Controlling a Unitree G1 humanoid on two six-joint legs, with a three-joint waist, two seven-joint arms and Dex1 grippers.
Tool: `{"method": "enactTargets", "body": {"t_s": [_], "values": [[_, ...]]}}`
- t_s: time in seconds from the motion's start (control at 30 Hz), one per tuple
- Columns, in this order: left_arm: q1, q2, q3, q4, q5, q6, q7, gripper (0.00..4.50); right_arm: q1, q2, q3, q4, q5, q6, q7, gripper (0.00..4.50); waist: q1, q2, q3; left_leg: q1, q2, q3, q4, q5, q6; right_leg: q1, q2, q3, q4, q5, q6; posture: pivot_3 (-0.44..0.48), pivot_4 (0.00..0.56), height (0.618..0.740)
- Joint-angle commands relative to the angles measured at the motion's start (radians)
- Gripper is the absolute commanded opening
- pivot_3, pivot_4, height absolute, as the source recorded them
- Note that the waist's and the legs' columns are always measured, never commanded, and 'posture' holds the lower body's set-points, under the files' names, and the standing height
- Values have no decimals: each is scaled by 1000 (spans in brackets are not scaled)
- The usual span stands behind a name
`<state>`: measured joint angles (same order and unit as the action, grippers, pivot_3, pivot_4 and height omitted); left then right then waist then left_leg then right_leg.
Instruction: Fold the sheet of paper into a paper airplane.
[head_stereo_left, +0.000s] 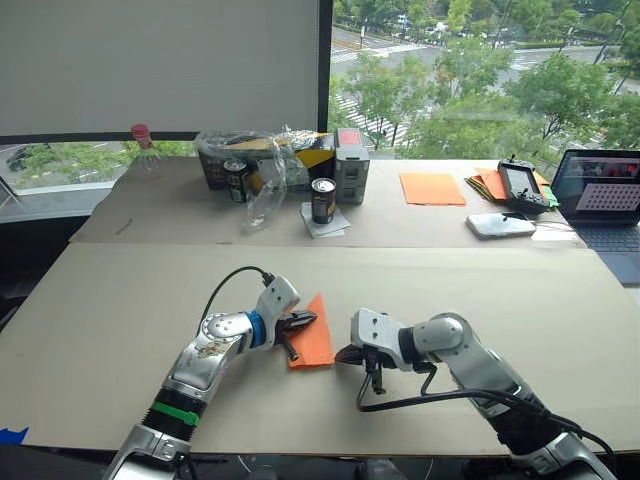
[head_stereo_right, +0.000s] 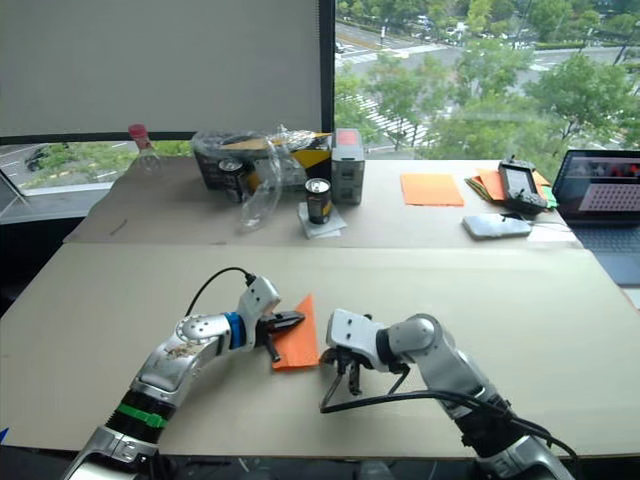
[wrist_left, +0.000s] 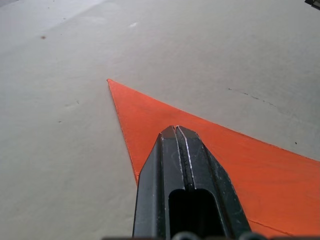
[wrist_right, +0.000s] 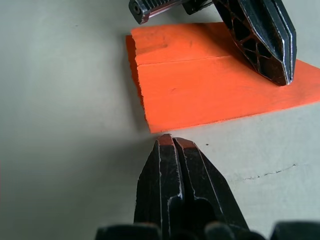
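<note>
The paper airplane (head_stereo_left: 313, 335), an orange pointed wedge, lies flat on the table (head_stereo_left: 120, 300) under the left gripper (head_stereo_left: 303, 322), whose closed fingers press on it, probably to pin the folds. The right gripper (wrist_right: 172, 142), also closed and empty, sits just off the wedge's blunt end, likely ready to crease.

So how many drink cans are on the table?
2. One dark can stands on a white napkin mid-table; another can is left of it, by the plastic-wrapped box. More might hide behind.
</note>
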<state>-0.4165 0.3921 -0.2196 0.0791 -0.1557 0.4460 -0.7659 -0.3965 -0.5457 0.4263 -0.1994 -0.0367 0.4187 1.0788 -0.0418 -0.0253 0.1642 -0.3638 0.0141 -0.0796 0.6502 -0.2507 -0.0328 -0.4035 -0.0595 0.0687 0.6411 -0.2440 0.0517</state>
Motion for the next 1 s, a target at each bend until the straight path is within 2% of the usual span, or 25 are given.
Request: {"method": "enactTargets", "body": {"t_s": [0.03,0.17,0.3,0.43,0.6,0.77,1.0], "values": [[7,14,-20,24,24,15,-9,23,26,-18,50,-44,-8,26,14,0,0,0,0,0,0,0,0,0,0,0,0,0,0,0,0,0,150,730],[3,12,-20,26,26,16,-11,23,-3,-27,19,-67,-1,45,-1,0,-1,0,0,0,0,0,0,0,0,0,0,0,0,0,0,0,150,730],[5,8,-18,26,27,16,-6,23,-107,-23,-65,-43,50,69,-7,0,-1,0,0,-1,0,0,0,0,0,-1,0,0,0,0,0,0,150,730],[11,4,-15,21,25,19,1,23,-180,-10,-64,53,57,27,-4,0,0,0,0,-1,0,0,1,0,0,-1,0,0,0,1,-2,0,150,730],[9,-8,-8,21,20,36,9,23,-241,67,-28,245,33,-80,-24,0,0,0,0,-1,0,0,1,0,0,-1,0,0,0,3,-6,0,150,730],[-1,-16,-5,29,24,26,16,23,-247,113,5,348,20,-152,-8,0,2,0,0,-1,0,0,1,0,0,-1,0,0,0,3,-6,0,150,730],[10,-17,-7,21,21,29,14,23,-169,71,52,259,28,-152,77,0,3,0,0,-2,0,0,1,0,0,-1,0,0,0,3,-6,0,150,730]]}}
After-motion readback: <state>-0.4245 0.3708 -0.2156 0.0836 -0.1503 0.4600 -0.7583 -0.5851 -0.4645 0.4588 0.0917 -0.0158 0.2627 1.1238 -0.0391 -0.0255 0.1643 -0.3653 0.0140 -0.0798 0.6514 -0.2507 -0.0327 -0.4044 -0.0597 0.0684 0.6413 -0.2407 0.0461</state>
